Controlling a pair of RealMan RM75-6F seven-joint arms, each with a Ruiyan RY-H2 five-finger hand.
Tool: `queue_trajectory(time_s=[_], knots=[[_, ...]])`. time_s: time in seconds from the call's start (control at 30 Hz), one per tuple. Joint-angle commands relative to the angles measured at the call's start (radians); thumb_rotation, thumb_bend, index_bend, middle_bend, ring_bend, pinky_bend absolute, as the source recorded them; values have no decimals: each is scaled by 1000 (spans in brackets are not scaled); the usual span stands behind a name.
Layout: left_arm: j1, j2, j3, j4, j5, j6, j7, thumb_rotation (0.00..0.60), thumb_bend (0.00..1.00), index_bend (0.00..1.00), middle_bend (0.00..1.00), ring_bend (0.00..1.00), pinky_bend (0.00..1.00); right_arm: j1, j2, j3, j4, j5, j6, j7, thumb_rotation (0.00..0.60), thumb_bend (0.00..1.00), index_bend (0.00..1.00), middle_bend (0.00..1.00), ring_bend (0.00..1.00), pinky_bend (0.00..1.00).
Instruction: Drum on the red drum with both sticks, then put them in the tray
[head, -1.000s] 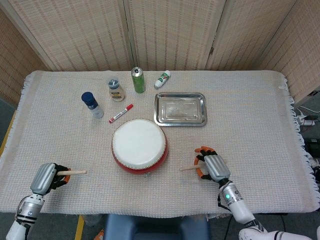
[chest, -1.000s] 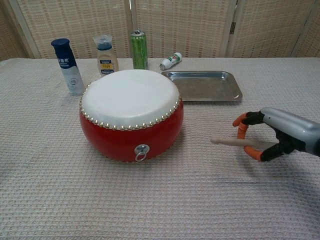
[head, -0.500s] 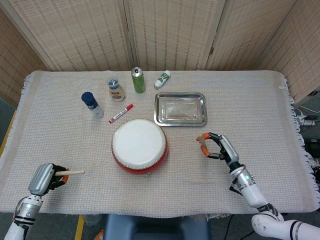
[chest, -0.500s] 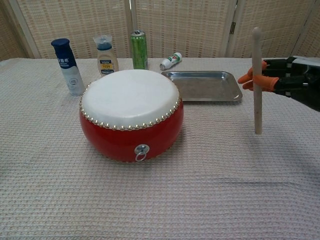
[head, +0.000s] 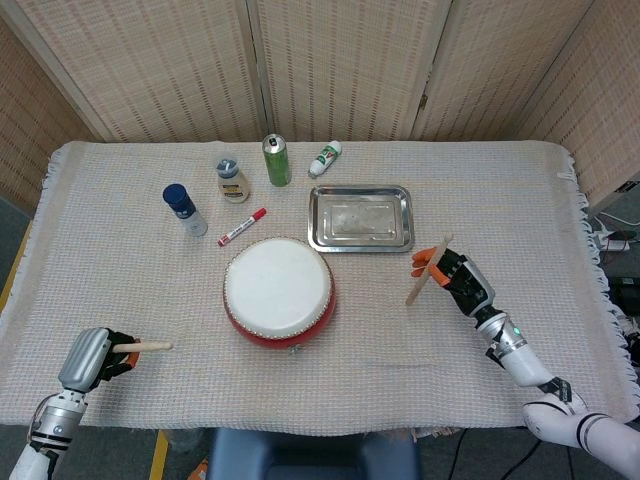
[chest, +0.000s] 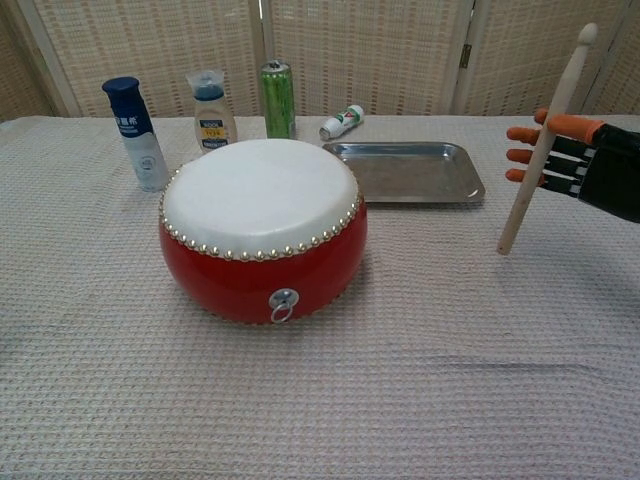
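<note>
The red drum (head: 279, 292) (chest: 262, 228) with a white skin sits at the table's centre front. Behind it to the right lies the steel tray (head: 361, 218) (chest: 407, 172). My right hand (head: 456, 277) (chest: 582, 160) hangs right of the drum and holds a wooden stick (head: 426, 270) (chest: 545, 143) nearly upright, tip raised, above the cloth. My left hand (head: 92, 357) is at the front left edge, seen in the head view alone. It grips the other stick (head: 146, 346), which points right and lies level, well left of the drum.
Behind the drum stand a blue-capped bottle (head: 184, 210) (chest: 136, 120), a small bottle (head: 231, 180) (chest: 211, 112), a green can (head: 276, 160) (chest: 278, 99) and a white tube (head: 325, 158) (chest: 342, 121). A red marker (head: 242, 226) lies by the drum's back left.
My right hand has risen and moved back and to the right, swinging its stick from level to near upright. My left hand has barely moved.
</note>
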Motion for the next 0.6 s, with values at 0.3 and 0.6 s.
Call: queue_trajectory(time_s=[0.3,0.6], knots=[[1,3,3,1,-1,-3,-1,600,595,1000,1000,1000,1000,60,-149,-122,315,-71,112,234,492,380,433,398,380,406],[5,12,8,-12,9,10,5,600,595,1000,1000,1000,1000,35,-157,-173,337,-70,194,221,491,373,511,447,454,502]])
